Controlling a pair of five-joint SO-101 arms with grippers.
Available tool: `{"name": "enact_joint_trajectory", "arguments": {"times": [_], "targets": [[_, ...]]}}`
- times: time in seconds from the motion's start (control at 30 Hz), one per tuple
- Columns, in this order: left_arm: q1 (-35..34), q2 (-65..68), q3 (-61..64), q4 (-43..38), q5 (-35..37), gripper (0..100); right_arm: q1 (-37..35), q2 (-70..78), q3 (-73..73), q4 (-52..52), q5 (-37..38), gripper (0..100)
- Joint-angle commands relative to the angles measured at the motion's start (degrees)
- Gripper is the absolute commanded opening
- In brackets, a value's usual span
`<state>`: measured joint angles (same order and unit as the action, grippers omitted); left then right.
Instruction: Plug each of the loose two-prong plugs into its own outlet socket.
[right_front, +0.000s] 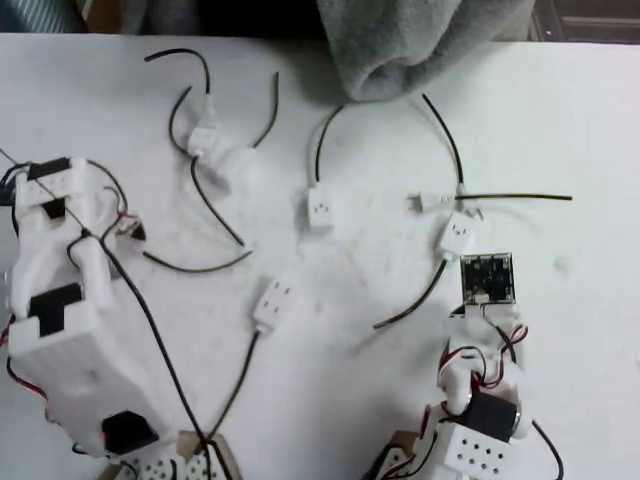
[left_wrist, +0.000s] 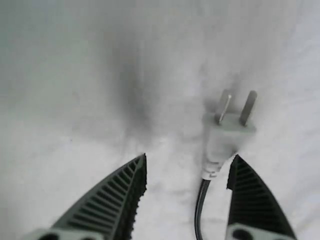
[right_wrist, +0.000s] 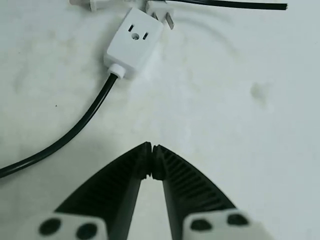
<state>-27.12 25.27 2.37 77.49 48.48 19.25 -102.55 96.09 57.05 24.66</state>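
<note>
- My left gripper (left_wrist: 189, 164) is partly open at the left, with a loose plug (left_wrist: 227, 131) just beyond its tips, ungrasped.
- My right gripper (right_wrist: 151, 161) is pinched closed, empty, near a socket (right_wrist: 134, 44).
- A second plug (right_front: 428, 202) lies unplugged beside it; I judge most work remains.

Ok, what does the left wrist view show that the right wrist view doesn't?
Left wrist: the left gripper open, with a loose two-prong plug lying between its fingers, prongs pointing away. Right wrist: the right gripper shut on nothing, a white outlet socket ahead of it and a white plug beside that socket. Both: the white table.
</note>
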Motion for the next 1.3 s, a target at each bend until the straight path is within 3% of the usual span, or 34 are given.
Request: {"name": "enact_joint_trajectory", "arguments": {"times": [0.0,0.13,0.33,0.57,0.8,0.97,1.27], "targets": [[-0.4,3.03,-5.27,-0.53,0.44,26,-0.57,-0.57,0.18,0.22,0.53,2.2],[-1.19,9.27,-11.34,-0.18,0.18,23,-0.57,-0.57,0.18,0.22,0.53,2.2],[-2.24,17.1,-23.3,6.59,-0.44,2,-0.57,-0.57,0.18,0.22,0.53,2.2],[-2.07,25.71,-36.66,15.91,-8.09,2,-0.57,-0.57,0.18,0.22,0.53,2.2],[-1.8,30.29,-46.07,24.88,-28.75,2,-0.57,-0.57,0.18,0.22,0.53,2.2],[-4.09,30.9,-44.66,24.09,-32.18,2,-0.57,-0.57,0.18,0.22,0.53,2.2],[-9.19,31.08,-56.44,22.86,-69.8,2,-0.57,-0.57,0.18,0.22,0.53,2.2]]}}
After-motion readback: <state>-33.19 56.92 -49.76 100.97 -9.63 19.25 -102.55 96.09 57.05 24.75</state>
